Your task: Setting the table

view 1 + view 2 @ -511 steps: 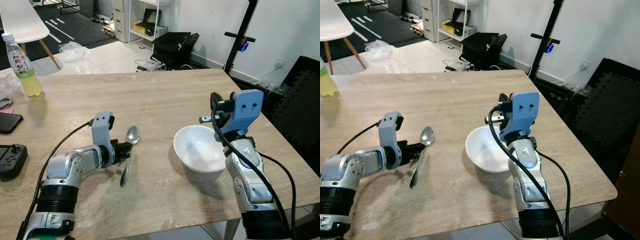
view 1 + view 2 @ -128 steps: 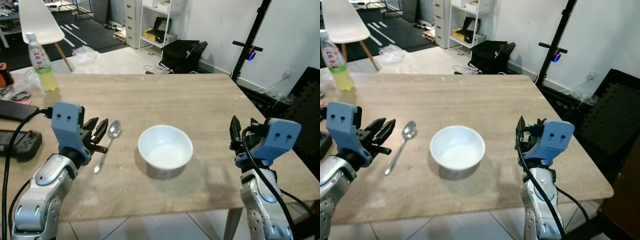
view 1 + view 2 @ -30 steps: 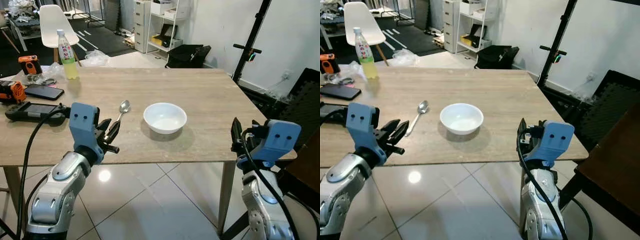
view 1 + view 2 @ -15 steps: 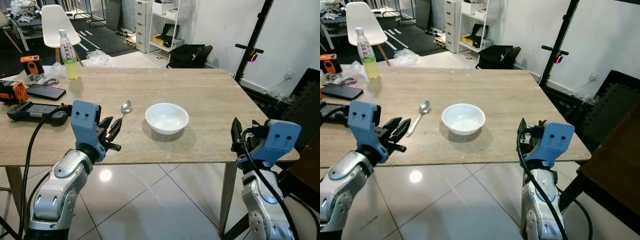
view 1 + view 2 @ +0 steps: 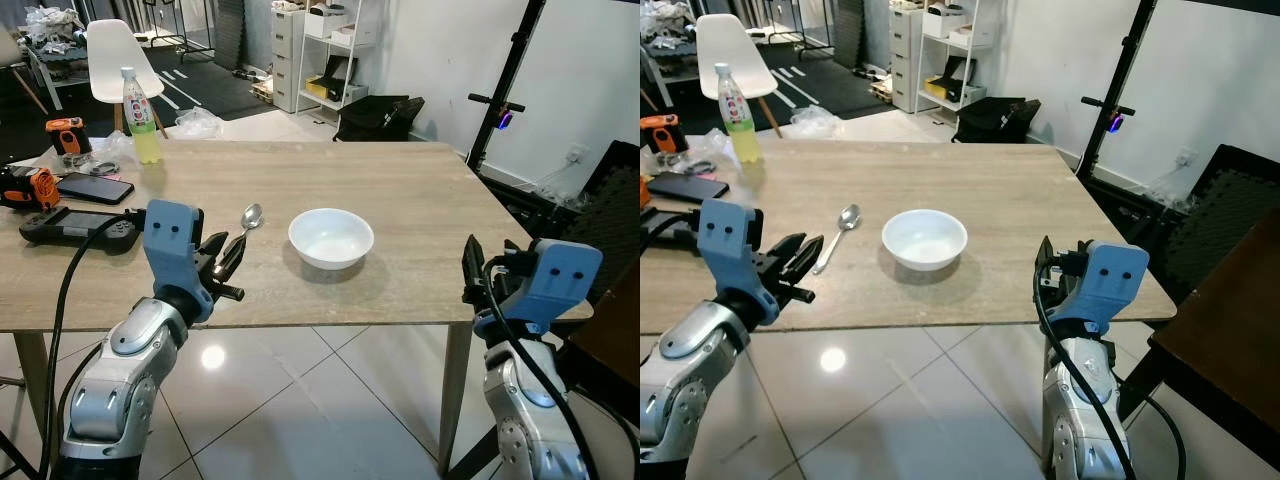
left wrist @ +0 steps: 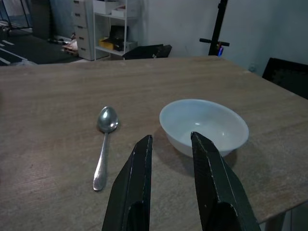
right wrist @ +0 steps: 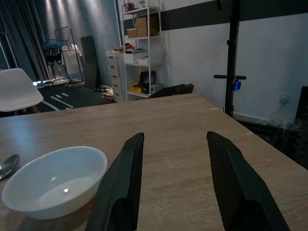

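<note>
Near the middle of the left eye frame, a white bowl (image 5: 331, 237) sits on the wooden table (image 5: 420, 200) with a metal spoon (image 5: 243, 225) lying just beside it on the robot's left, apart from its rim. Both look laid out as a place setting, so the task seems close to done.

What could go wrong is mostly a matter of contact. The left gripper (image 5: 226, 264) hangs at the table's near edge, lower left of the frame, with its fingers pointing toward the spoon; a forward swing of that arm could knock the spoon askew or push it into the bowl. The right gripper (image 7: 175, 187) sits at the near right corner of the table, and a careless lift could catch the edge.

The left arm is bent at the elbow with its forearm raised to table height, its fingers parted a little and holding nothing. The right arm stands upright at lower right, its fingers spread wide and empty, aimed across the table with the bowl off to one side.
</note>
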Available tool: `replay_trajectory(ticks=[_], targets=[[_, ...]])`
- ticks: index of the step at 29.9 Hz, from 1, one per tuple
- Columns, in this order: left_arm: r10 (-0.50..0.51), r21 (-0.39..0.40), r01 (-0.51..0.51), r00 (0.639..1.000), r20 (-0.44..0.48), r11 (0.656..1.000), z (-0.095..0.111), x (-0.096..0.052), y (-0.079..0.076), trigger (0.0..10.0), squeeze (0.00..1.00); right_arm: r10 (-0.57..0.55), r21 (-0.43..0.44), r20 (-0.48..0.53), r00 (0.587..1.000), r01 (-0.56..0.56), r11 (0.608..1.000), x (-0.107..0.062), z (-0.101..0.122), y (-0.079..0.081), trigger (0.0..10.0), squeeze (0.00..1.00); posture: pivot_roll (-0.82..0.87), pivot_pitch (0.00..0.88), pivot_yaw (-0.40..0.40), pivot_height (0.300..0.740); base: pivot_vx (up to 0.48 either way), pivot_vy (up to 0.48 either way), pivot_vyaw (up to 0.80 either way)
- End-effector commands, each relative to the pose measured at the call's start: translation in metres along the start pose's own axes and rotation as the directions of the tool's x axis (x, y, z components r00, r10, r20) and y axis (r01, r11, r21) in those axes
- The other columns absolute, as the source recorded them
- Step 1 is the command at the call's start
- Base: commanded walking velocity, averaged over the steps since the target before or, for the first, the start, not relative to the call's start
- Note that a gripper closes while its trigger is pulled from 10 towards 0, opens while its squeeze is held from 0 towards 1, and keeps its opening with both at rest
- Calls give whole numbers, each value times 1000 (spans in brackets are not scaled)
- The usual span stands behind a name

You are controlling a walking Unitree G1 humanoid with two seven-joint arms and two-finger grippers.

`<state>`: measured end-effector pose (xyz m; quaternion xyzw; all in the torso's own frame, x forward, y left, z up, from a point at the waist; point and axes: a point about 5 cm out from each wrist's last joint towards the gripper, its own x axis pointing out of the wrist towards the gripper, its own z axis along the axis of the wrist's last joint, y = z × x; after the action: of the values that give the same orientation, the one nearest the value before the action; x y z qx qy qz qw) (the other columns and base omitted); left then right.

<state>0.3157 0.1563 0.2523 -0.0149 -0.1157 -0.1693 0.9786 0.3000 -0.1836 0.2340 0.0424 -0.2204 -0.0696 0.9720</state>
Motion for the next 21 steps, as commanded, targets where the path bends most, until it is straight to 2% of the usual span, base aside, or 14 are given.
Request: replay_trajectory(ticks=[1, 18, 21], targets=[[-3, -2, 3, 1000, -6, 1000, -1, 0, 0, 10000, 0, -4, -11, -8, 1000, 4, 1000, -1, -1, -2, 10000, 0, 56, 65, 14, 740, 0, 0, 0], [0, 6, 0, 1000, -1, 1000, 1, 0, 0, 10000, 0, 11, -4, -9, 1000, -11, 1000, 1, -2, 2, 10000, 0, 63, 56, 17, 740, 0, 0, 0], [-7, 1, 7, 1000, -3, 1000, 0, 0, -2, 10000, 0, 5, -8, -14, 1000, -6, 1000, 1, -3, -1, 10000, 0, 56, 58, -1, 740, 0, 0, 0]])
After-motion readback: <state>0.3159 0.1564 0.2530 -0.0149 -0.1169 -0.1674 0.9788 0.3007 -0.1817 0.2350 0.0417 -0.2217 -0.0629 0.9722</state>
